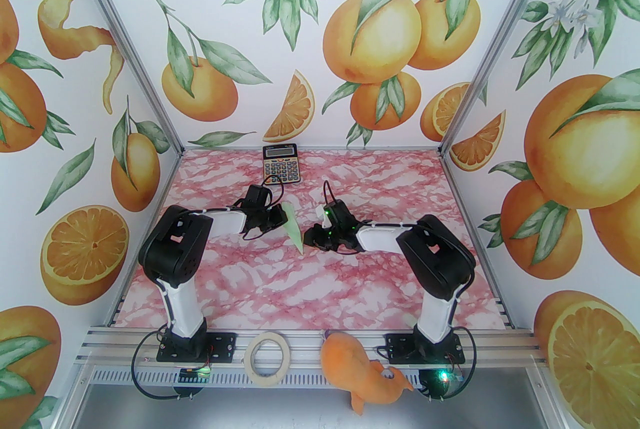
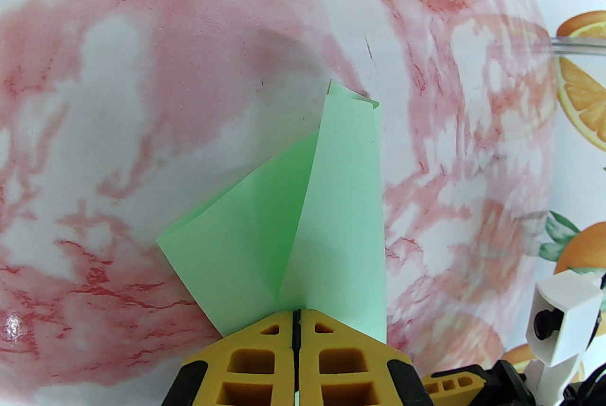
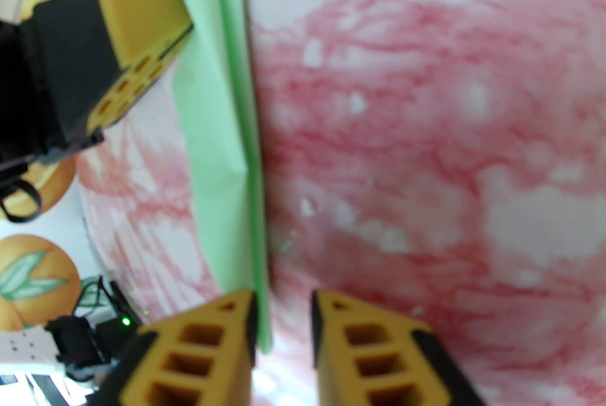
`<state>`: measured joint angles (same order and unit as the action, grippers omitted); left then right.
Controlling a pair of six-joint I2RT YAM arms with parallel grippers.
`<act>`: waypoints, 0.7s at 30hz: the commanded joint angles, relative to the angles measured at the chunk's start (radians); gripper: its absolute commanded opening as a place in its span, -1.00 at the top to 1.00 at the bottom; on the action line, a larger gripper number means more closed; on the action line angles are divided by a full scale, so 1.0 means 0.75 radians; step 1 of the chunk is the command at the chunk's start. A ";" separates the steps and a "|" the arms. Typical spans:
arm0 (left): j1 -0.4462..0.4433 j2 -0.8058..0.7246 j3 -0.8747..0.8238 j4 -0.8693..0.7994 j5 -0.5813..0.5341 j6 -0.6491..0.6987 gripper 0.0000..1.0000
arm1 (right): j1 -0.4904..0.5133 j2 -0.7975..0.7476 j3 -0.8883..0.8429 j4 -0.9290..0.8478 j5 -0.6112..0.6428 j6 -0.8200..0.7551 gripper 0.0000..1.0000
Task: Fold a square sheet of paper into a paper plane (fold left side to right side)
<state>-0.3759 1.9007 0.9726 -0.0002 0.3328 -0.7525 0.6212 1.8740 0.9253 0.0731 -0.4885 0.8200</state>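
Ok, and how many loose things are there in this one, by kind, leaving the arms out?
folded green paper: 1
calculator: 1
roll of tape: 1
orange plush toy: 1
Total: 4

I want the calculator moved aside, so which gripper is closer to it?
Left. The left gripper, shut on the paper, is just in front of the calculator; the right gripper, open, is farther toward the near edge and to the right.
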 commanded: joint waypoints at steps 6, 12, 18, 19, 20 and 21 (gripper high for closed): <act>-0.021 0.083 -0.028 -0.139 -0.020 0.011 0.87 | 0.012 0.064 0.009 0.121 -0.064 0.060 0.74; -0.023 0.093 -0.032 -0.124 -0.015 0.001 0.88 | 0.022 0.061 0.020 0.119 -0.071 0.056 0.63; -0.023 0.092 -0.029 -0.128 -0.014 0.004 0.88 | 0.042 0.076 0.042 0.087 -0.060 0.042 0.58; -0.023 0.092 -0.029 -0.127 -0.013 0.005 0.88 | 0.043 0.081 0.048 0.081 -0.060 0.041 0.57; -0.023 0.092 -0.030 -0.126 -0.013 0.005 0.88 | 0.044 0.084 0.050 0.078 -0.057 0.040 0.57; -0.024 0.094 -0.031 -0.126 -0.011 0.003 0.88 | 0.043 0.083 0.054 0.070 -0.052 0.033 0.56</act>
<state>-0.3763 1.9079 0.9726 0.0162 0.3408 -0.7525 0.6460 1.9068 0.9379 0.1314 -0.5266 0.8562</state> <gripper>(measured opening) 0.063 0.218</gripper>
